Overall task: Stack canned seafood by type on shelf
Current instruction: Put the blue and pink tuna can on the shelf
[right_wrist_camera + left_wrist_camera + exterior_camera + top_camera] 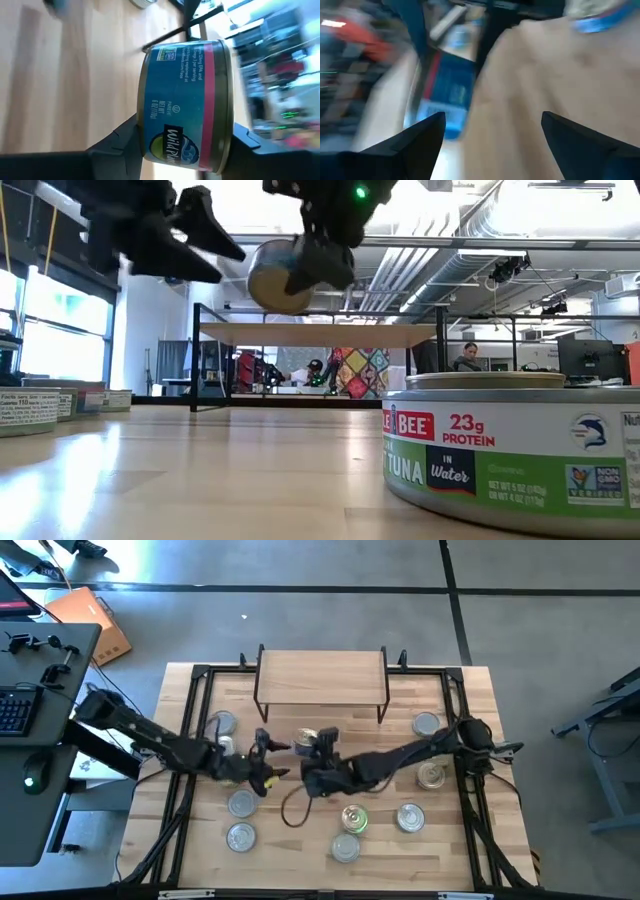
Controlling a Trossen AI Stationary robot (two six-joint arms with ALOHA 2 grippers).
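My right hand [185,145] grips a short round tin [187,107], its dark fingers pressed on the flat ends; the label is teal with a red band and gold metal rims. In the low view that tin [285,275] hangs above the smooth butcher-block worktop [300,840], near side of the shelf [322,675], a pale wood slab on thin black legs. My left hand [262,762] hovers just left of it, fingers spread and empty. Other silvery-lidded tins [240,837] lie scattered nearby.

Both arms [150,740] are dark and jointed, with black wedge-shaped fingers [410,145] and a green indicator light [359,193].
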